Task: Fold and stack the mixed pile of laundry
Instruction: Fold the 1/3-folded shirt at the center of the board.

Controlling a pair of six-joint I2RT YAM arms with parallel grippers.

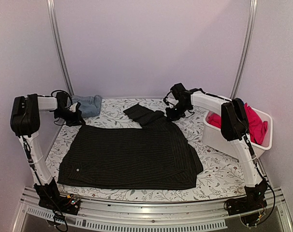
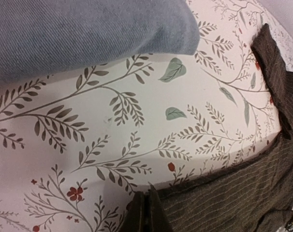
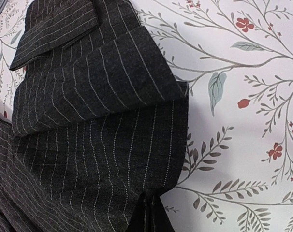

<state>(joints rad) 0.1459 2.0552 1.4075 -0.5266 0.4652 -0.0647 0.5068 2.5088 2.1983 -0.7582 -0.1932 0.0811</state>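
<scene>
Your left jaws and right jaws each pinch a far corner of the shirt (image 1: 132, 157), spread flat on the table (image 1: 219, 171), probably to fold it toward you. Denim (image 1: 88, 104) lies behind the left jaws; red cloth (image 1: 255, 123) sits in the bin (image 1: 212, 134).

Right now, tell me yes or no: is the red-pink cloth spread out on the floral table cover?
No, the red-pink cloth sits bunched inside the white bin.
</scene>
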